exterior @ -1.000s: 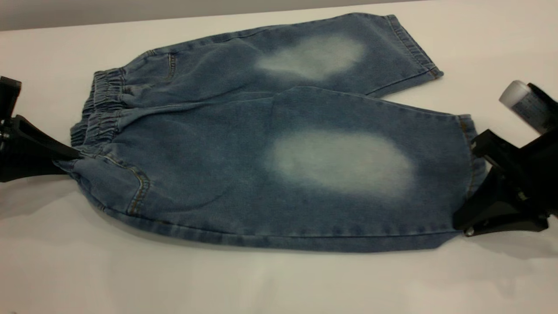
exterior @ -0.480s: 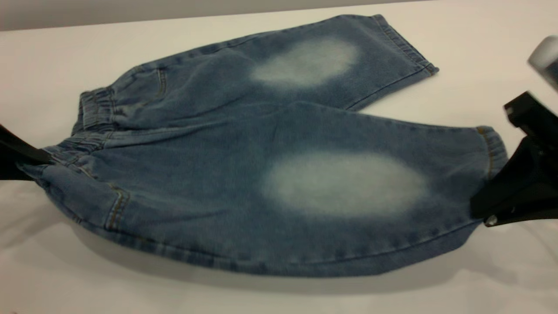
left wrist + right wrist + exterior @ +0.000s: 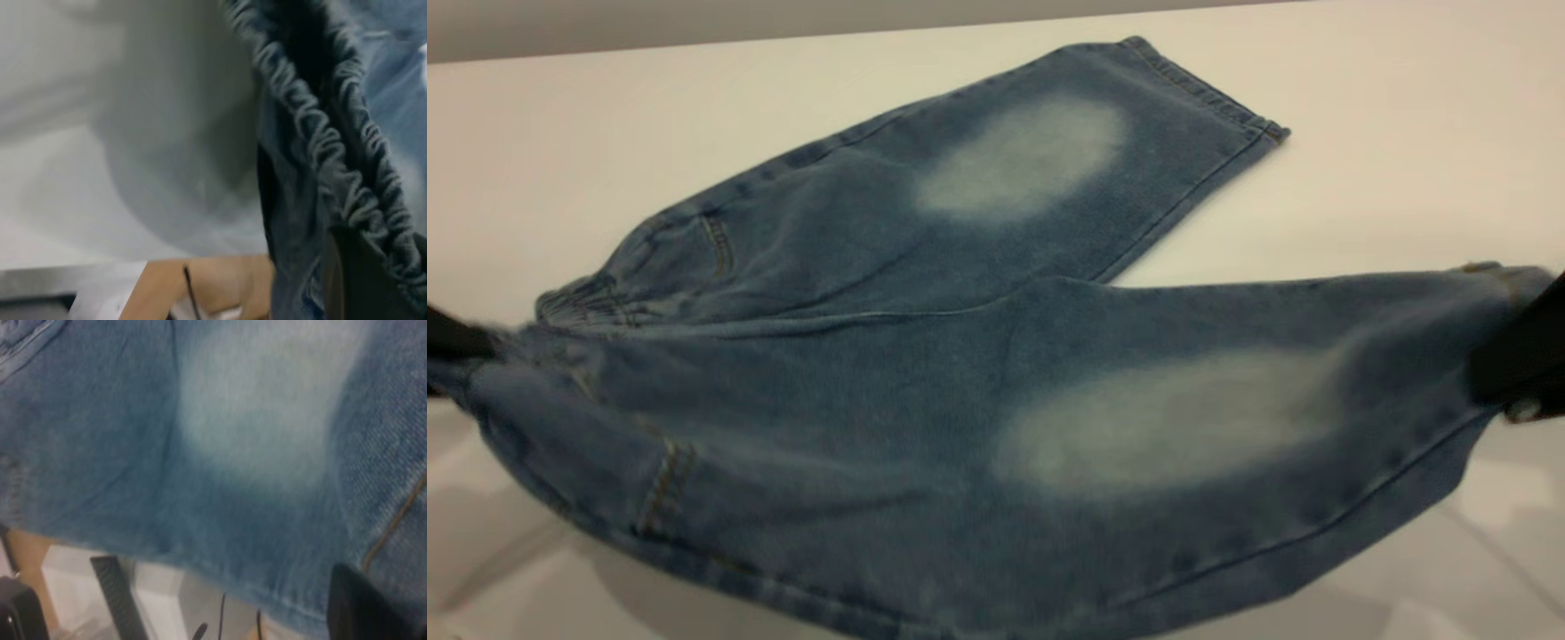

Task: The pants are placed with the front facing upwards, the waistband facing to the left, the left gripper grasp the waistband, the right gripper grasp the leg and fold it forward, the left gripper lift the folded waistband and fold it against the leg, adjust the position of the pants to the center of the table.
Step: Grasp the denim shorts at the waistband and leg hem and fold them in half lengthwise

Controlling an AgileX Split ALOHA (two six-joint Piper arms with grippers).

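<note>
The blue denim pants [image 3: 889, 356] have their near half lifted off the white table [image 3: 560, 151], stretched between both grippers. At the left edge my left gripper [image 3: 463, 342] is shut on the ruffled waistband [image 3: 313, 133], whose gathered elastic hangs in the left wrist view. My right gripper [image 3: 1507, 369] at the right edge is shut on the hem of the near leg [image 3: 1227, 418], which carries a pale faded oval. The right wrist view shows that leg's denim [image 3: 253, 440] close up with one black finger [image 3: 357, 607] against it. The far leg [image 3: 1049, 160] lies flat on the table.
The table's far edge [image 3: 783, 40] runs along the top of the exterior view. Bare white surface lies to the right of the far leg and beyond it. A shadow falls under the raised cloth near the front.
Both grippers have risen and drawn toward the front with the cloth, lifting the near leg and waistband off the table. The far leg has swung and slid leftward.
</note>
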